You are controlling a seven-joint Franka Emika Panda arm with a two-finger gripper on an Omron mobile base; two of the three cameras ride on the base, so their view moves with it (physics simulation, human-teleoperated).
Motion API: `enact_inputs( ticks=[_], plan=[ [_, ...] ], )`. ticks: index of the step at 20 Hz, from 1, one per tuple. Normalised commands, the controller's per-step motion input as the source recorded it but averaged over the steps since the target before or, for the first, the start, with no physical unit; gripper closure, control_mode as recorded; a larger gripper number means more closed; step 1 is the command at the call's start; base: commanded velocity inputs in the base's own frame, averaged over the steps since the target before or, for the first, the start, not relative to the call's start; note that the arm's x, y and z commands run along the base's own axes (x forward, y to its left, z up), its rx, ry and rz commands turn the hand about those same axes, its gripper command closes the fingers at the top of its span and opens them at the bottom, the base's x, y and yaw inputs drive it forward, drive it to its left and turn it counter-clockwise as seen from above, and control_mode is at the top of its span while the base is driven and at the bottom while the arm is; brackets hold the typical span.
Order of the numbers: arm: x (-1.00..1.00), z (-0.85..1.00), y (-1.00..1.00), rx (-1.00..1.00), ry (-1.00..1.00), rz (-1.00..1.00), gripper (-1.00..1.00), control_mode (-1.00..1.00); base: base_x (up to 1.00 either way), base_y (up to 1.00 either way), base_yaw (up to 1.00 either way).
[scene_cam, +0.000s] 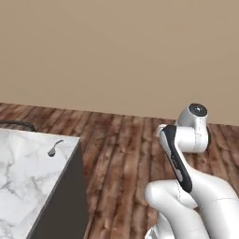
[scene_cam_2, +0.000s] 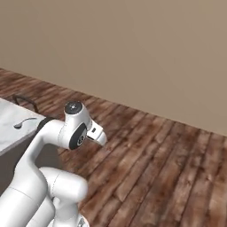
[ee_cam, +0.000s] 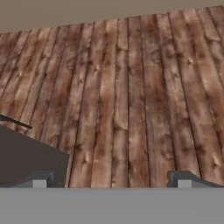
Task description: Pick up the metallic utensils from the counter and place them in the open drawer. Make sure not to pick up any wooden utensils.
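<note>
A small silver-grey spoon (scene_cam: 54, 149) lies near the far right corner of the white marble counter (scene_cam: 23, 186); the right base view shows the same spoon (scene_cam_2: 21, 123) on the counter (scene_cam_2: 6, 133) at its left edge. My gripper (ee_cam: 111, 181) is open and holds nothing. Its fingertips (ee_cam: 39, 180) stand wide apart over the wooden floor, beyond the counter's end and well away from the spoon. The counter's dark base (ee_cam: 26, 159) fills the lower left corner of the hand view. The open drawer and the wooden utensils are out of view.
A black chair frame (scene_cam: 16, 123) shows at the counter's far side. Brown plank floor (scene_cam: 126, 154) stretches to a plain beige wall (scene_cam: 116, 51). My folded white arm (scene_cam_2: 53, 146) stands beside the counter's end.
</note>
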Motion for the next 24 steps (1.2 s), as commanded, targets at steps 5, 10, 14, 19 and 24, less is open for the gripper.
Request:
enact_inputs(
  ticks=[5,10,14,19,24],
  plan=[
    [0.00,0.00,0.00,0.00,0.00,0.00,-1.00,1.00,1.00,-0.50,0.40],
    [0.00,0.00,0.00,0.00,0.00,0.00,-1.00,1.00,1.00,-0.46,0.43],
    [0.00,0.00,0.00,0.00,0.00,0.00,-1.00,1.00,1.00,-0.61,0.52],
    [0.00,0.00,0.00,0.00,0.00,0.00,-1.00,1.00,1.00,-0.46,0.57],
    [0.00,0.00,0.00,0.00,0.00,0.00,-1.00,1.00,0.97,-0.44,0.67]
  ],
)
